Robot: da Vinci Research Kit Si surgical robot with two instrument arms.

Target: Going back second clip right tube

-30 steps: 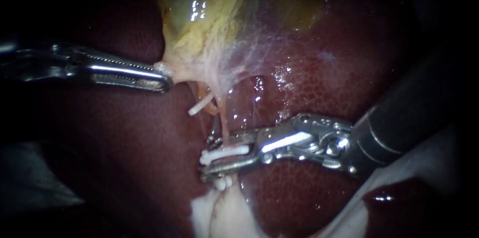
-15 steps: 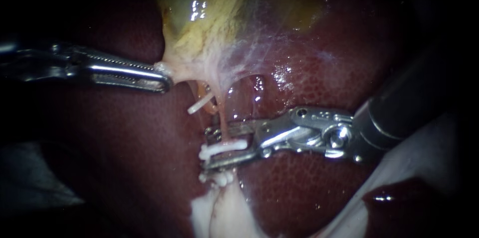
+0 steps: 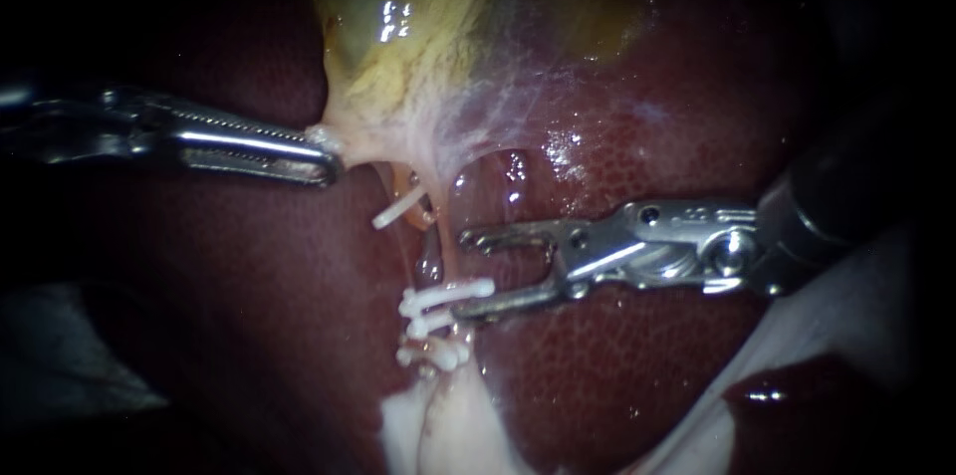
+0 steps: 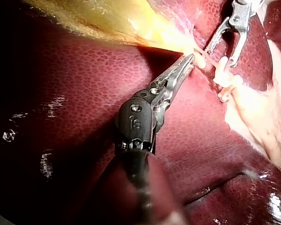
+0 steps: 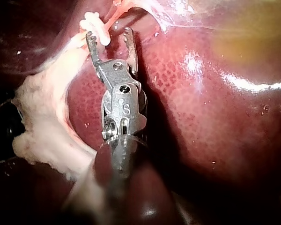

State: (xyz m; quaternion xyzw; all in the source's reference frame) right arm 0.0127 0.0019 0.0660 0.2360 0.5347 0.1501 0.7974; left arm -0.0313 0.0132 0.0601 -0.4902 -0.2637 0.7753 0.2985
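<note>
Several white clips (image 3: 445, 292) lie stacked across the thin pink right tube (image 3: 444, 241) at the centre of the endoscope frame, glossy and slightly bent. The right instrument (image 3: 462, 274), entering from the right, holds its jaws wide apart and empty just beside them, over the liver (image 3: 617, 375). At left centre, the left instrument (image 3: 325, 158) is clamped on the gallbladder (image 3: 398, 77) edge. In the left wrist view the clips sit just beyond its closed tip. In the right wrist view one clip end lies between the parted jaws.

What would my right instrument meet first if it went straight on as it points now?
Probably the tube with its white clip, just ahead of the right instrument; depth is unclear.
</note>
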